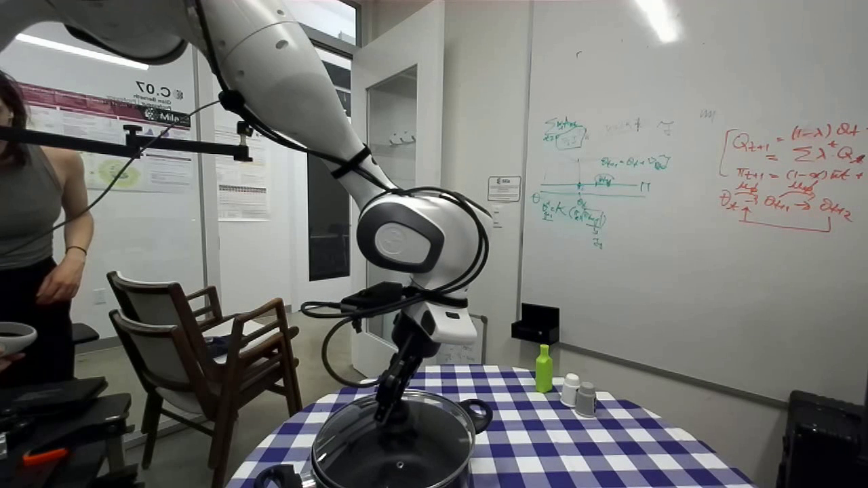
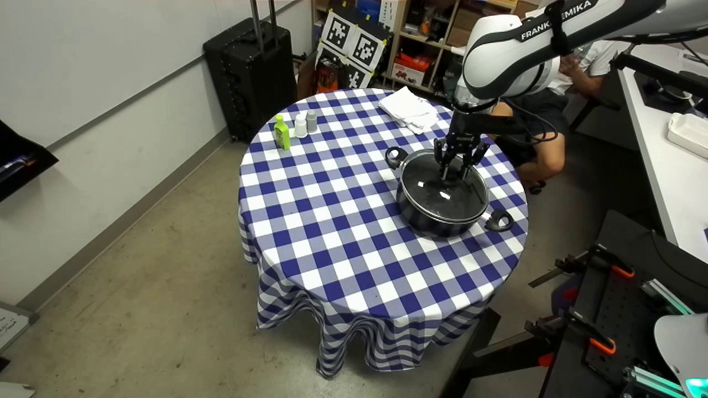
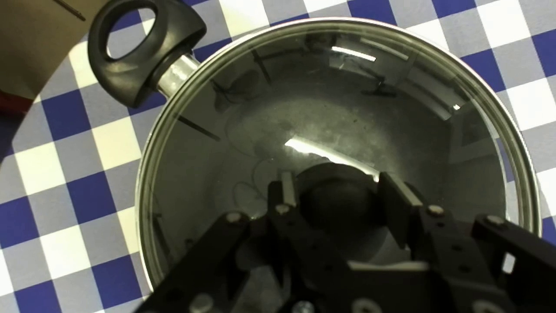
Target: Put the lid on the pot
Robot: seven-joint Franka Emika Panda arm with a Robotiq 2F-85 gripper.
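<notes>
Green bottle (image 2: 281,134), shakers (image 2: 300,126), cloth (image 2: 410,109) apart from pot (image 2: 437,228).

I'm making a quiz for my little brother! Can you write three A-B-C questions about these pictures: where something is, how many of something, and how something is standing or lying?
1. Where is the gripper?
A. Under the table
B. Over the white cloth
C. At the knob of the lid

2. How many side handles does the pot have?
A. Two
B. Four
C. Five

3. How is the green bottle?
A. Lying on its side
B. Standing upright
C. Upside down

Answers:
1 C: the wrist view shows fingers on both sides of the knob.
2 A: both exterior views show one at each side.
3 B: its narrow neck points up in both exterior views.
</notes>
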